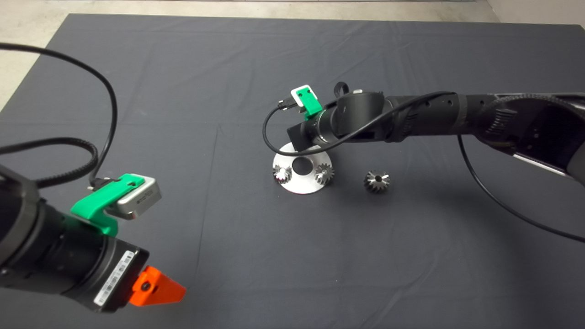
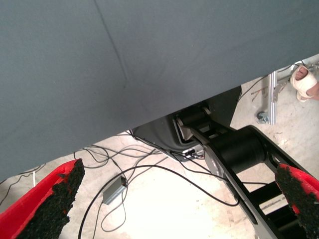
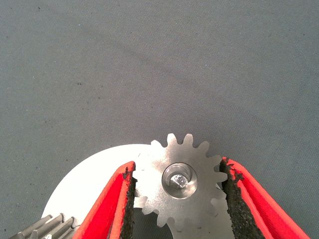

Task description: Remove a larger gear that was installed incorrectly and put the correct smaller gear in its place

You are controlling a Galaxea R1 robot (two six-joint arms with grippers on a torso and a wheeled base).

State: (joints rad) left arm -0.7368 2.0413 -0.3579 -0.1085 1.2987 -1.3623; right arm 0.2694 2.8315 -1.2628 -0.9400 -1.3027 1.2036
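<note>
The right end effector (image 3: pixel 177 196) is down over the far side of the round silver metal plate (image 1: pixel 299 186) on the dark-matted counter (image 1: pixel 183 114). Its two red fingers are narrowed to a gear's width. Their black pads (image 3: pixel 128 199) look to touch the tooth tips on both sides of the smaller gear (image 3: pixel 180 169), a grey straight-toothed metal spur gear lying flat on the plate with a shiny pin showing in its bore. I take the step to be seating this gear. It should be kept level and pressed straight down the pin, with its teeth settling into the neighbours'. The fingers should then part cleanly without dragging it up.

Two shinier pinned gears (image 1: pixel 282 173) (image 1: pixel 323 173) sit on the plate's near side, flanking its centre hole. The larger gear (image 1: pixel 377 181), with slanted shiny teeth and a dark centre hole, lies on the mat well to the right of the plate. The left end effector (image 2: pixel 174 209) waits far left of the plate, spread wide and holding nothing.
</note>
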